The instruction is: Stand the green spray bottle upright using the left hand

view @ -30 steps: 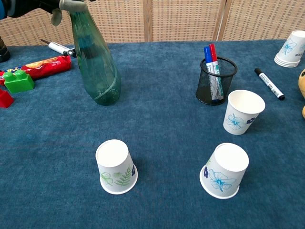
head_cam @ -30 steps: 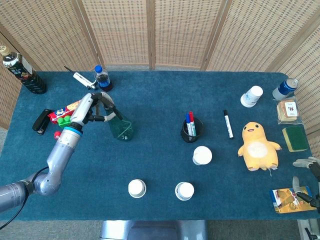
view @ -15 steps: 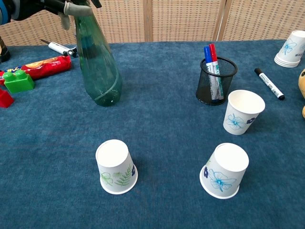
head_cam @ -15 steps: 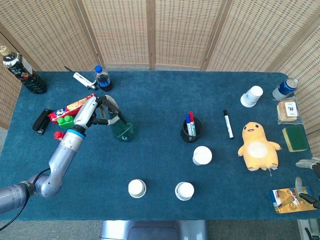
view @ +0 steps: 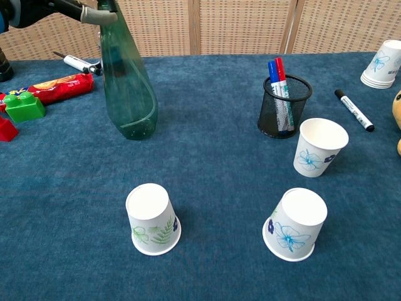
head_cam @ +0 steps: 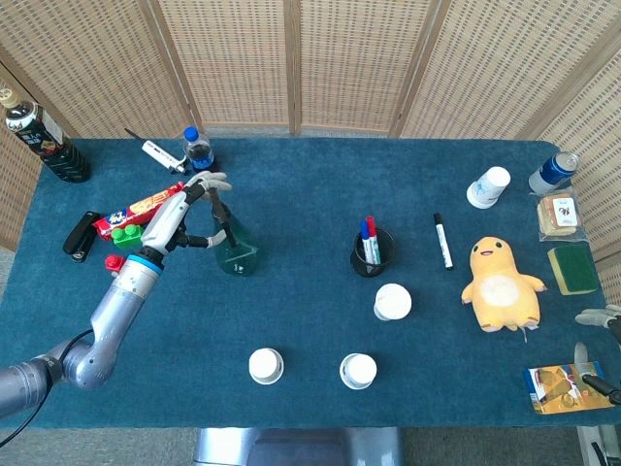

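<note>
The green spray bottle point(head_cam: 234, 251) stands upright on its base on the blue table cloth point(head_cam: 310, 320), left of centre. In the chest view the spray bottle point(view: 128, 94) rises out of the top of the frame. My left hand point(head_cam: 180, 216) is just to its left at the level of the spray head, with its fingers spread apart around the neck. One fingertip point(view: 95, 15) lies close against the bottle's top; I cannot tell whether it touches. My right hand point(head_cam: 594, 316) shows only at the right edge, off the table, fingers apart and holding nothing.
A red snack bar point(head_cam: 131, 211) and green brick point(head_cam: 124, 234) lie left of the left hand, and a small water bottle point(head_cam: 199, 150) is behind it. A mesh pen holder point(view: 284, 105) and three paper cups point(view: 152, 219) point(view: 294, 224) point(view: 319, 147) stand to the right and front.
The bottle stands much as it did before. My left hand's fingers have spread away from the spray head. The right hand has stayed at the right edge.
</note>
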Motion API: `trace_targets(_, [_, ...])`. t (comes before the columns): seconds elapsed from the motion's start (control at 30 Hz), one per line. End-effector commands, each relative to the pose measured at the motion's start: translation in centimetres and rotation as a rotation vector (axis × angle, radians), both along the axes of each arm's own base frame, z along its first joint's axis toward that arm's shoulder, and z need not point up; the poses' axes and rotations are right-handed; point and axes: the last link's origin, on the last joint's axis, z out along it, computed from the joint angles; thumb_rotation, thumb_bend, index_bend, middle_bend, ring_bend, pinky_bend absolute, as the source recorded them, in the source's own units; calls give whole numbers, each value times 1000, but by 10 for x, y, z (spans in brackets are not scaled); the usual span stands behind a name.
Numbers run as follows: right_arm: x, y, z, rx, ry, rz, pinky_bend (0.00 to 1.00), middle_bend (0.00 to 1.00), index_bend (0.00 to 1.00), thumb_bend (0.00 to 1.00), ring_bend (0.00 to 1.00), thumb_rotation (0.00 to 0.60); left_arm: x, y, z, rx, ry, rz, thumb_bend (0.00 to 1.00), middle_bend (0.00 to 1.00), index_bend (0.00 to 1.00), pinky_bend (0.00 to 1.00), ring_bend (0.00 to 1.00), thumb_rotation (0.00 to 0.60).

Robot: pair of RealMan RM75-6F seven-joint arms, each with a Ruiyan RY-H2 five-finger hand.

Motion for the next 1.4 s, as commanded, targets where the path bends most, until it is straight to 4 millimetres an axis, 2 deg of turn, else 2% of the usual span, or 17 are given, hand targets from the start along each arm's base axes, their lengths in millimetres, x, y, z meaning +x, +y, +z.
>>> trace_targets(0.03, [0,0,0,-1,0,1,298,360,367,503,203,600,0,-1,2,16,-3,-8,342,94,179,221,19,600])
trace_targets(0.17, [1,-1,0,0,-2,4,298,360,368,503,203,600,-2,-3,5,33,-2,-19,342,44,126,169,0,600])
trace_targets(0.27, [1,-1,1,-1,-3,5,298,360,368,503,202,600,-4,-5,7,34,-6,-17,341,9,78,81,0,600])
trace_targets(0.4, [2,-2,1,1,-3,9,298,360,367,504,203,600,-9,-9,11,31,-8,-9,341,0,5,64,0,600])
trace_targets(0.53, [3,-4,1,2,1,14,298,360,368,503,203,600,-18,-15,20,33,-7,7,341,0,0,4,0,600])
trace_targets(0.87, [9,-12,3,9,20,27,298,360,366,503,202,600,-39,-34,47,63,72,13,341,0,0,0,0,600])
trace_targets(1.0, [11,-18,5,8,50,24,298,360,366,503,203,600,-49,-49,59,68,160,8,341,0,0,0,0,600])
trace_targets(1.17, [15,-31,5,12,93,27,280,360,368,504,201,600,-69,-80,76,80,299,22,342,0,5,0,0,600])
trace_targets(1.3, [16,-40,2,15,126,20,273,360,369,501,195,600,-86,-105,90,87,374,62,341,0,91,0,0,600])
trace_targets(1.4, [16,-45,0,18,162,14,268,360,373,498,191,600,-97,-121,99,104,421,91,342,2,119,0,0,600])
